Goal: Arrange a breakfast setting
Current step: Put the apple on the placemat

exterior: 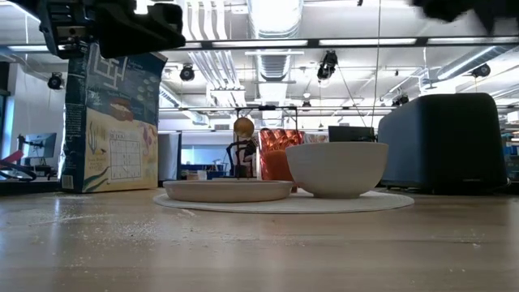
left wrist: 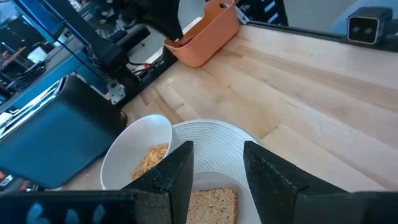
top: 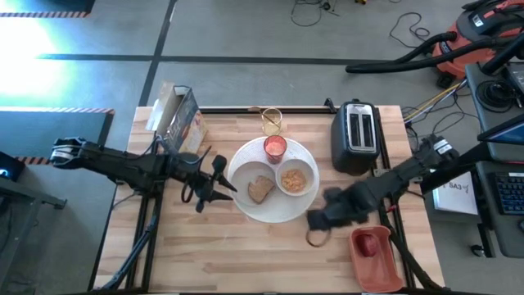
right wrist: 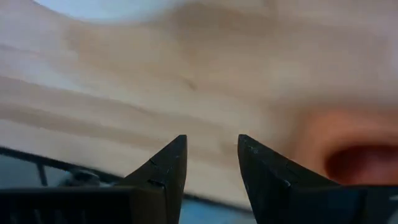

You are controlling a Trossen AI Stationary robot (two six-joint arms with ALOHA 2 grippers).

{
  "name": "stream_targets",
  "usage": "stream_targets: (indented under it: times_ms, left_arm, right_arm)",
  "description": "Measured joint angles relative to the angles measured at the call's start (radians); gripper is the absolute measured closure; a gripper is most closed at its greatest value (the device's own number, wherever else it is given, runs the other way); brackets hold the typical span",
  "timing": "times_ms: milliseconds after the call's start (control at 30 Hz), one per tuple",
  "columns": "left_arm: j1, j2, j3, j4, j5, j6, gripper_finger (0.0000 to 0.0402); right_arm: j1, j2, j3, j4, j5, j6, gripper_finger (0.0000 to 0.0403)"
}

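At table centre I see the large round white plate (top: 274, 206) with the brown toast slice (top: 261, 189) on its left part and the small white bowl (top: 295, 179), cereal in it, on its right part. Small red cup (top: 275, 148) stands on the plate's far edge; clear glass (top: 272, 121) just beyond it, off the plate. My left tool (top: 214, 184) hangs just left of the plate, fingers (left wrist: 177, 174) spread with nothing between them, toast showing right past them. My right tool (top: 321, 220) sits near-right of the plate, over bare wood, fingers (right wrist: 166, 168) apart and empty.

Around: cereal box (top: 178, 120) far left, close behind the left arm. Black toaster (top: 355, 135) far right, next to the bowl side, with the right arm passing near it. Orange bin (top: 375, 258) at the near right corner, something red inside it, can't tell what. A dark ring-like thing (top: 316, 238) hangs from the right tool. In the low view crumbs speckle the near table.
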Motion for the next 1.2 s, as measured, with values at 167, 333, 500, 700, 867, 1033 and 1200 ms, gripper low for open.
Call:
stream_targets:
  times_ms: [167, 333, 500, 700, 867, 1033, 1200]
  left_arm:
    - [0.036, 0.000, 0.000, 0.000, 0.074, -0.004, 0.0277]
    - [0.045, 0.000, -0.001, -0.001, 0.099, -0.006, 0.0277]
    - [0.045, 0.000, -0.001, -0.001, 0.118, -0.007, 0.0277]
    - [0.044, 0.000, -0.002, 0.000, 0.119, -0.007, 0.0277]
    - [0.041, 0.000, -0.002, 0.017, 0.119, -0.014, 0.0277]
    - [0.037, 0.000, -0.002, 0.035, 0.118, -0.018, 0.0277]
    - [0.037, 0.000, -0.002, 0.038, 0.118, -0.023, 0.0277]
  right_arm:
    - [0.157, -0.002, 0.000, -0.066, -0.084, 0.270, 0.0267]
    - [0.298, -0.001, 0.000, -0.082, -0.089, 0.504, 0.0252]
    - [0.340, 0.020, 0.000, -0.106, -0.276, 0.539, 0.0221]
    - [0.345, 0.027, 0.000, -0.243, -0.287, 0.527, 0.0172]
    - [0.345, 0.019, -0.018, -0.334, -0.278, 0.486, 0.0157]
    - [0.345, -0.017, -0.110, -0.244, -0.249, 0.473, 0.0156]
    - [0.345, -0.065, -0.269, -0.041, -0.236, 0.472, 0.0156]
